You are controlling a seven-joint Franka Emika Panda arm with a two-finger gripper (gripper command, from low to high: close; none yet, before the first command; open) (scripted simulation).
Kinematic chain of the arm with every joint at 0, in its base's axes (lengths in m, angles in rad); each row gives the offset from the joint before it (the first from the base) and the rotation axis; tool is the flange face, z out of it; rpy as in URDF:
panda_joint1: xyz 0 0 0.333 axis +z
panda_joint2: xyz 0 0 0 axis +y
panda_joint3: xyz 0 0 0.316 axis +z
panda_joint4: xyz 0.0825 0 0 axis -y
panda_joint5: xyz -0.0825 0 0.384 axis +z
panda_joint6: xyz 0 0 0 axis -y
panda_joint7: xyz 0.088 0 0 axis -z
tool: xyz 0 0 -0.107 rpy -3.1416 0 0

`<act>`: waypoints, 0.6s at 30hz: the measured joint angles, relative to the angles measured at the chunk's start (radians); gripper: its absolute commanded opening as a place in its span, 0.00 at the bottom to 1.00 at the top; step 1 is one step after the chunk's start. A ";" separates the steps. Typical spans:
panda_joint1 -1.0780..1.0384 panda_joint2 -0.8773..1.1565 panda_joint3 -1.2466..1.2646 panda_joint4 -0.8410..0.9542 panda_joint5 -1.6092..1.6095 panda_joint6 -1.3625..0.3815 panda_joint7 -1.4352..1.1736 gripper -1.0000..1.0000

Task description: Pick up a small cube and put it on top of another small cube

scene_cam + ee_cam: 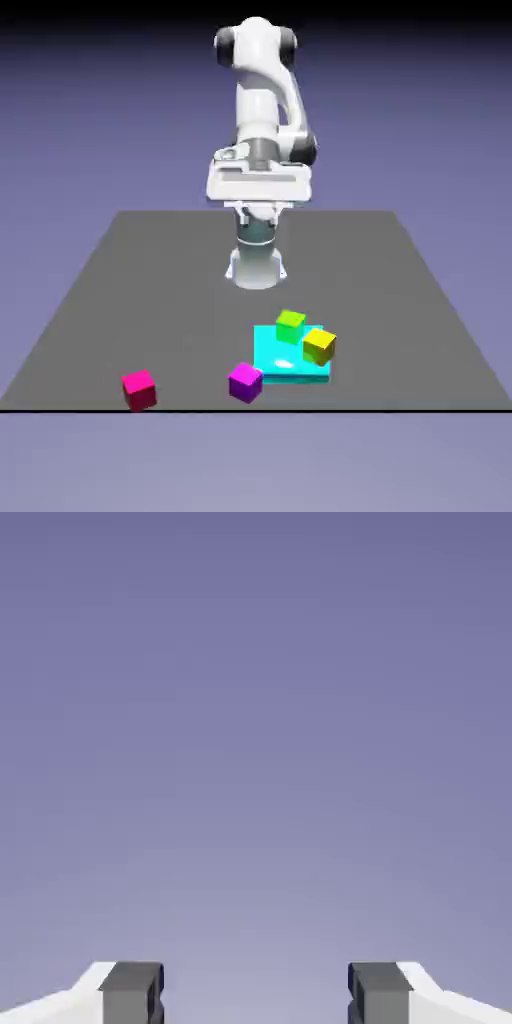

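Observation:
The small purple-magenta cube [245, 381] sits on the table near the front edge, at the front left corner of the flat cyan block [290, 358]. My gripper [257, 192] is raised high over the far part of the table, well away from every cube. In the hand view the gripper [256, 994] is open: its grey fingertips [132, 992] stand wide apart with nothing between them. That view holds only the blue-violet backdrop, so no cube shows in it.
A green cube [291, 324] rests on the cyan block's far side. A yellow cube [319, 345] is at the block's right edge. Alone at the front left lies a pinkish-red cube [139, 389]. The grey table [120, 280] ends just in front of the cubes.

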 measured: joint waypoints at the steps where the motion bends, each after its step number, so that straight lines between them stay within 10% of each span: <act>1: -0.018 0.036 0.014 0.016 -0.013 -0.012 0.034 0.50; 18: -0.316 0.652 0.251 0.283 -0.242 -0.219 0.620 0.50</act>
